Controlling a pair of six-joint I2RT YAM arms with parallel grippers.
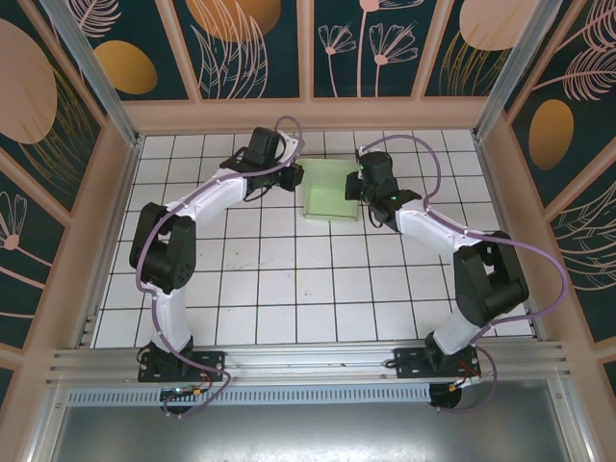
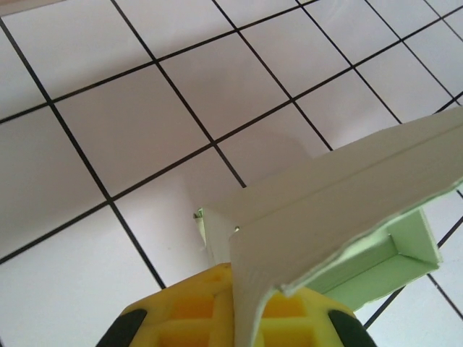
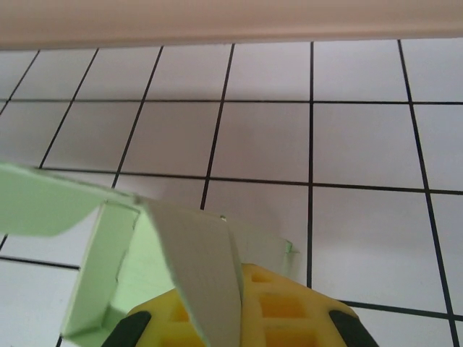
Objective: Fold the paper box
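Here, the left gripper (image 2: pixel 239 322) and right gripper (image 3: pixel 231 318) each clamp a flap of the paper box (image 1: pixel 332 191) — uneven pulling could tear or crumple the thin card.

We see a mint-green paper box (image 1: pixel 330 190) on a white table (image 1: pixel 289 279) gridded in black; walls (image 1: pixel 385 48) show peach flowers on dark teal.

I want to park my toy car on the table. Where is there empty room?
Free: the big stretch of white tiled table between the left arm and right arm, nearer than the pale mint-green paper box. Crowded: at the box, where the left gripper and right gripper pinch its flaps.
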